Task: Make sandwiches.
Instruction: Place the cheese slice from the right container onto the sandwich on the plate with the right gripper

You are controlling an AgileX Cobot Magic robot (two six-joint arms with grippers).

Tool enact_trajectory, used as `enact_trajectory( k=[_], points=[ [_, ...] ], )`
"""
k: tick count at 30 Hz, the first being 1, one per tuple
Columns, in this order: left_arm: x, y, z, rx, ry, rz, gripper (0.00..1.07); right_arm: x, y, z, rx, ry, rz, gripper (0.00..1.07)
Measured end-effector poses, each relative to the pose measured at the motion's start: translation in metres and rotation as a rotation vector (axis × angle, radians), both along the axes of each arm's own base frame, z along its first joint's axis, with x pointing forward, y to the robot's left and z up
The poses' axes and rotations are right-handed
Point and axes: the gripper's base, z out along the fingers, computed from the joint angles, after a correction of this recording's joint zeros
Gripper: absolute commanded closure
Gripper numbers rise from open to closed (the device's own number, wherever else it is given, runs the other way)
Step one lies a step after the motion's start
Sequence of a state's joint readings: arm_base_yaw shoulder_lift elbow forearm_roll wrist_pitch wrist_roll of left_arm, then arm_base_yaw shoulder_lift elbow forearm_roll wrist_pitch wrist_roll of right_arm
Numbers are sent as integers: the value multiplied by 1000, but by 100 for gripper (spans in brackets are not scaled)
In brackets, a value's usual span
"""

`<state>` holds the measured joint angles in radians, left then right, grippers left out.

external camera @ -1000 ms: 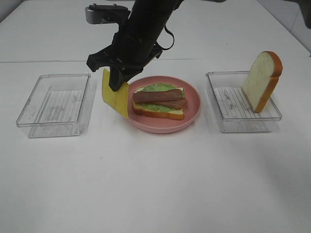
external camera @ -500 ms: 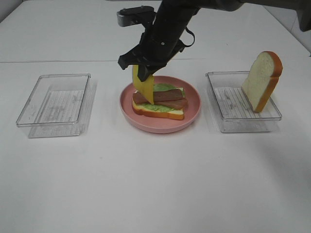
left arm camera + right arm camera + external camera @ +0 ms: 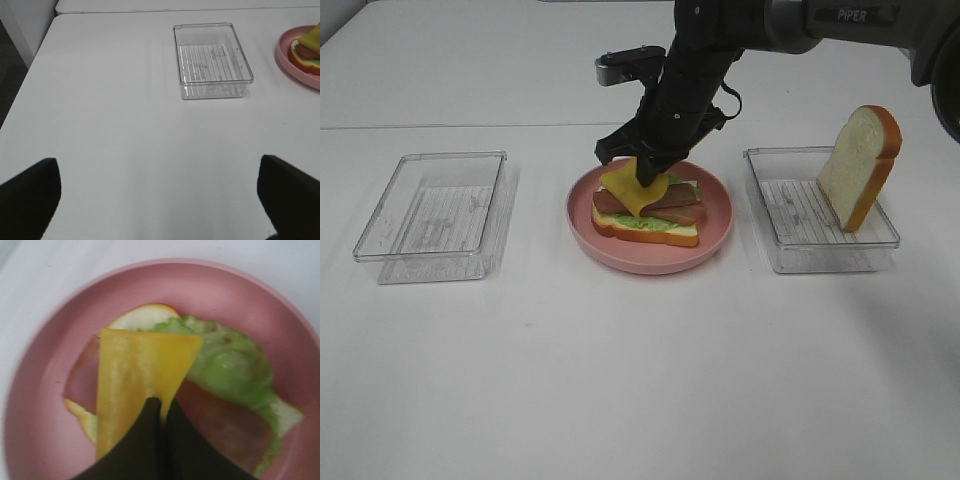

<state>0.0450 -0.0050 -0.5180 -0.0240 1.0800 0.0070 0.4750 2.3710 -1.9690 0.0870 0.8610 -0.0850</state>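
- The cheese slice (image 3: 632,189) hangs pinched in the right gripper (image 3: 646,183), draped over the half-built sandwich (image 3: 648,213) on the pink plate (image 3: 710,243).
- Only the high view shows the bread slice (image 3: 860,166) leaning in the tray (image 3: 818,257) at 3 o'clock.
- The right wrist view shows jaws closed tight on the cheese.
- The left gripper (image 3: 160,200) is spread wide and holds nothing, facing the other tray (image 3: 212,61).

A round pink plate (image 3: 582,215) sits at the middle of the white table (image 3: 640,380). On either side of it stands a clear plastic tray (both have ribbed floors): the left tray (image 3: 432,216) lies well apart from the plate, and the right tray (image 3: 790,240) sits near the plate's other edge. A seam (image 3: 440,126) runs across the tabletop behind them. The left wrist view shows the left tray (image 3: 212,61) and the plate's rim (image 3: 287,60) at its edge.
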Motion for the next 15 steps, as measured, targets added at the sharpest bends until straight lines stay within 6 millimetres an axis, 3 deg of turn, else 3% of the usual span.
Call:
enact_trajectory(
  k=[5, 12, 14, 15],
  points=[
    [0, 0, 0, 0, 0, 0, 6, 5, -9, -1, -94, -46, -39, 107],
    [0, 0, 0, 0, 0, 0, 6, 4, -9, -3, -87, -36, -54, 104],
    [0, 0, 0, 0, 0, 0, 6, 4, -8, -3, -82, -29, -61, 69],
    [0, 0, 0, 0, 0, 0, 6, 4, -8, -3, -82, -29, -61, 69]
  ],
)
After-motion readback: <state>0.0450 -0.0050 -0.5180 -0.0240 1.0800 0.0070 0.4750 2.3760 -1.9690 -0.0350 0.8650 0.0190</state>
